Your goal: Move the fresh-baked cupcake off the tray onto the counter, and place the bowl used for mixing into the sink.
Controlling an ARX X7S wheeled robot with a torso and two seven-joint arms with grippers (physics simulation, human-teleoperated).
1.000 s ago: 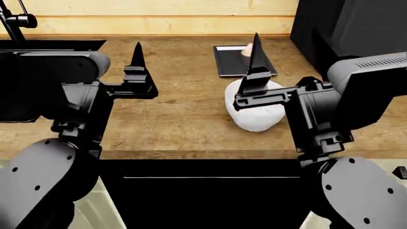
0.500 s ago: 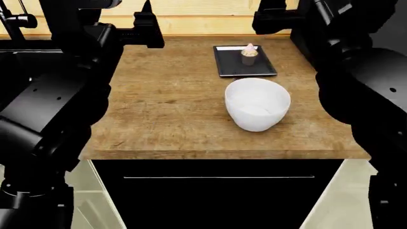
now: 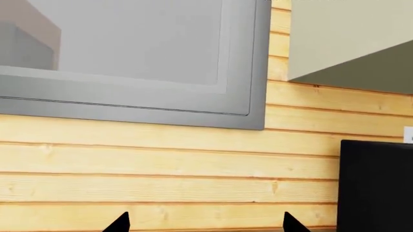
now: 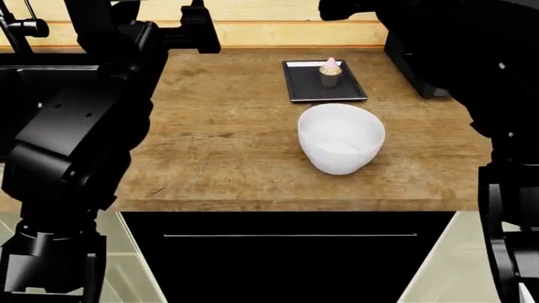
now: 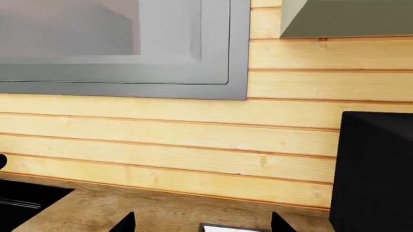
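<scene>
Both arms are raised way up, so the small pink-frosted cupcake in its light tan wrapper (image 4: 329,72) sits well below and apart from either gripper, on the flat black rectangular tray (image 4: 305,88) at the back of the light brown wood-grain worktop (image 4: 219,145). The big glossy white round bowl (image 4: 340,137) is just in front of the tray, near it but I can't tell if they touch, and it's tilted a bit. The left gripper (image 3: 203,223) only shows two dark fingertips (image 3: 120,223) spread apart, nothing between them, pointed at the pale plank wall (image 3: 168,164). Same for the right gripper (image 5: 201,223), tips set wide, with a sliver of the tray's edge between them. The black sink (image 4: 21,95) is off at the worktop's left end, mostly hidden by the left arm. A black box-shaped appliance (image 5: 374,169) stands at the right by the wall, and a grey framed window (image 3: 129,58) is up above.
</scene>
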